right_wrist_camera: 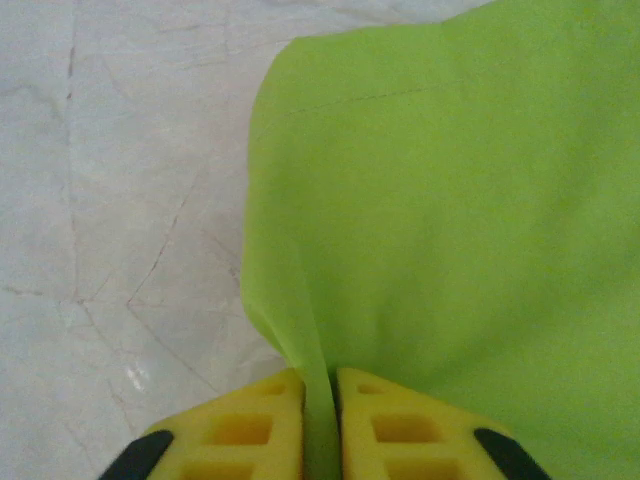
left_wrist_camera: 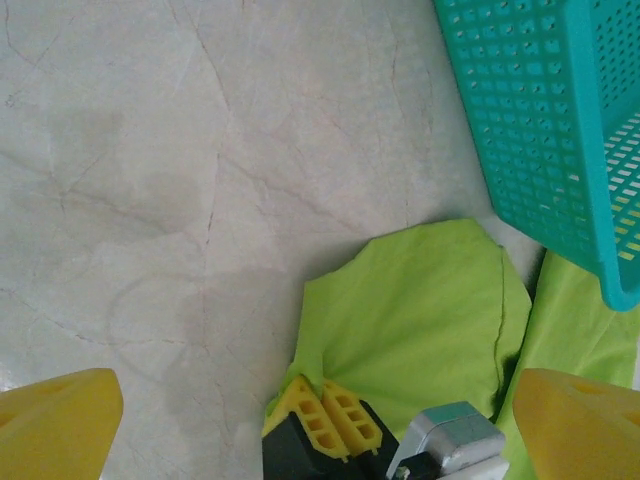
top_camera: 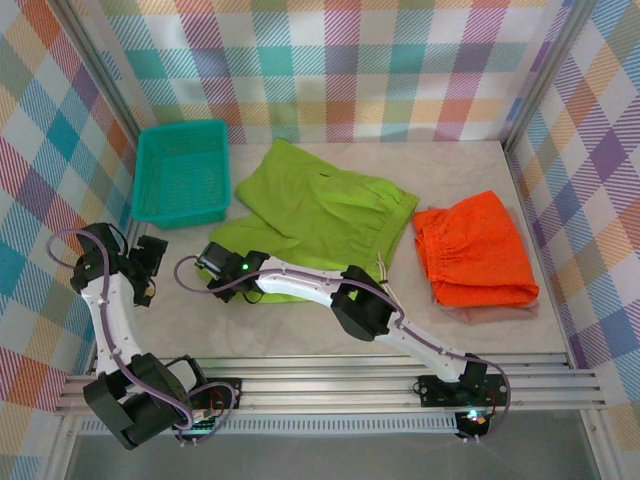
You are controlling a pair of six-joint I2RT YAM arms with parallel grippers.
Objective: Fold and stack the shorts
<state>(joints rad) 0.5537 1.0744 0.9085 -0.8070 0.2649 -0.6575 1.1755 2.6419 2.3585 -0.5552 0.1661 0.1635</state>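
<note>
Lime green shorts (top_camera: 320,215). Location: middle of the counter (top_camera: 470,340), spread mostly flat. The gathered waistband faces right. One leg reaches up-left, just beside the teal mesh basket (top_camera: 182,128). The other leg lies at near left, partly under the right arm (top_camera: 310,285). Judged not yet folded.

Orange shorts (top_camera: 475,250). Location: right side of the counter, folded, lying on the dusty pink shorts (top_camera: 495,313). A narrow strip of the pink pair shows along the near edge. Both lie apart from the lime pair.

Material (judged): thin, limp cloth, light, with no stiffness of its own. It drapes, creases and bunches readily and is not fragile. The counter looks smooth, so a lifted leg should drag its trailing cloth along rather than snag. Hems and the elastic waistband look thicker and should hold a pinch best.

Right jaws: together, clamped on a raised ridge of lime cloth at the edge of the near-left leg. The wrist view shows the fabric squeezed between the yellow pads (right_wrist_camera: 250,425).

Left jaws: wide apart with nothing between them, over bare counter left of that leg. Both yellow pads show at the bottom corners of its own view.

Recommended hold (judged): pinch at a hem or a waistband corner, not mid-panel. A single corner grip will let the rest sag and skew. A second hold along the same edge would keep the fold square.
</note>
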